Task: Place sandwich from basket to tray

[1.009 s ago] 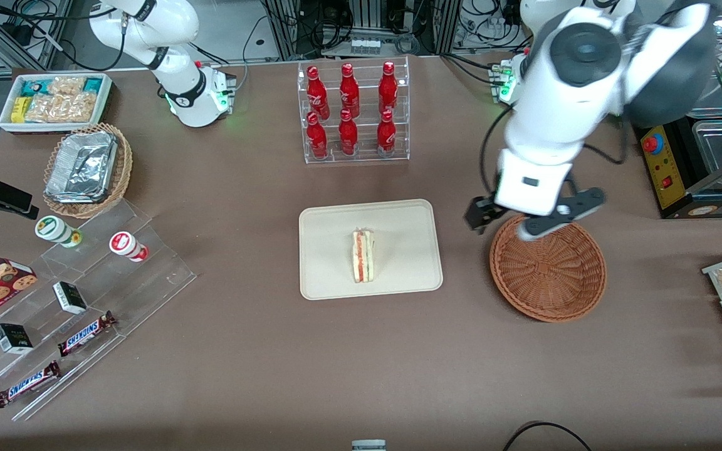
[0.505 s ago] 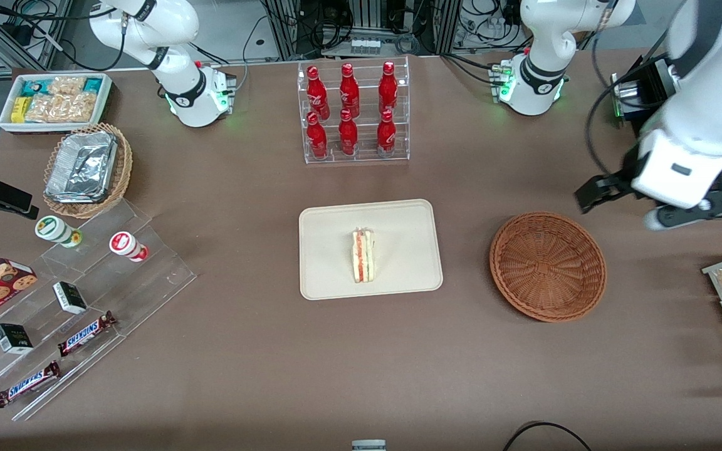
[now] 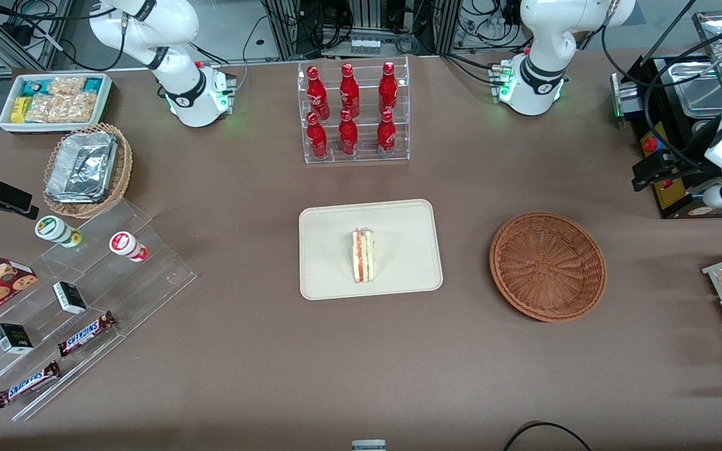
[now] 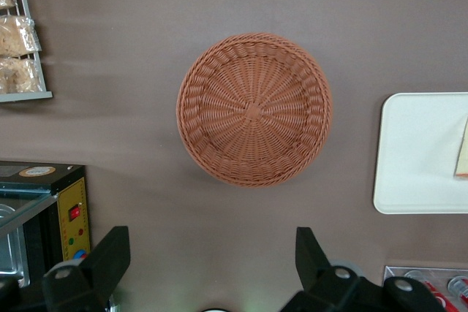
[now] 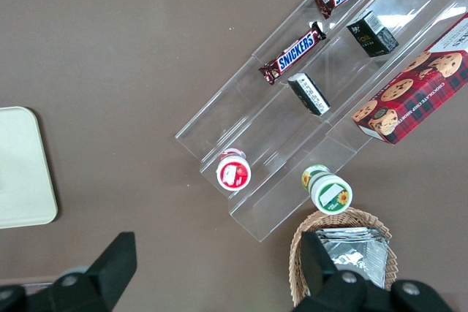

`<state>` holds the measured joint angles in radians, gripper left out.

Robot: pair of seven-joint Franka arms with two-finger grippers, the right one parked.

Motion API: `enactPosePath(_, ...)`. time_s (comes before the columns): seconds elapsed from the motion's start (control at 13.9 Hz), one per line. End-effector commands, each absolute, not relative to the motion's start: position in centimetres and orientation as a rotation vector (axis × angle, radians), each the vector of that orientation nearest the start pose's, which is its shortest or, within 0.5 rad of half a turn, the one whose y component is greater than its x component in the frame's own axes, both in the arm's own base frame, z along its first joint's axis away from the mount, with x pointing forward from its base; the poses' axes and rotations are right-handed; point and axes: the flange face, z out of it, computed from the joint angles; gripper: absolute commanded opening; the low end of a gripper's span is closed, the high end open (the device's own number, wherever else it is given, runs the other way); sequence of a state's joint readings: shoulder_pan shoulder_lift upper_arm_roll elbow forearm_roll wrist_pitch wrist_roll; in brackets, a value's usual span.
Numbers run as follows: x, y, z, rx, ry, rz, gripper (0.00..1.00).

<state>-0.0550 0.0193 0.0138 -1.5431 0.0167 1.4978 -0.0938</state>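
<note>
The sandwich [image 3: 363,255], a pale triangular wedge with red and green layers along its cut edge, stands on the smooth cream tray [image 3: 336,225] with rounded corners. Beside it toward the working arm's end sits the round reddish-brown woven basket [image 3: 548,266], holding nothing. The gripper [image 4: 212,272] hangs high above the table near the basket, its black fingers [image 4: 110,253] spread wide, gripping nothing.

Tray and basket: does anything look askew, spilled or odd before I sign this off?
Nothing stands out. The sandwich rests whole on the tray, filling edge up, no crumbs around it. The basket sits flat and empty beside the tray. The tool is open and empty, high over the working arm's end of the table.
</note>
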Motion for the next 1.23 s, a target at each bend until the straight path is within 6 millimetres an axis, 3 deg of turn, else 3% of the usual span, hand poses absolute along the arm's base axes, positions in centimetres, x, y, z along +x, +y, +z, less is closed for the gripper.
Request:
enactPosePath(0.0,53.2,-1.7,62.3,-3.134,-0.053,0.091,1.0)
enactPosePath(0.22,51.7,-0.6,62.5,-3.142,0.039,0.056,1.0)
enactPosePath(0.58,53.2,-0.8,64.1,-3.141,0.022,0.007,1.0)
enactPosePath(0.72,53.7,-0.8,63.6,-3.137,0.002,0.022,1.0)
enactPosePath(1.01,53.8,0.0,64.9,-3.14,-0.027,-0.024,1.0)
enactPosePath(1.15,53.9,0.1,64.7,-3.14,-0.027,-0.017,1.0)
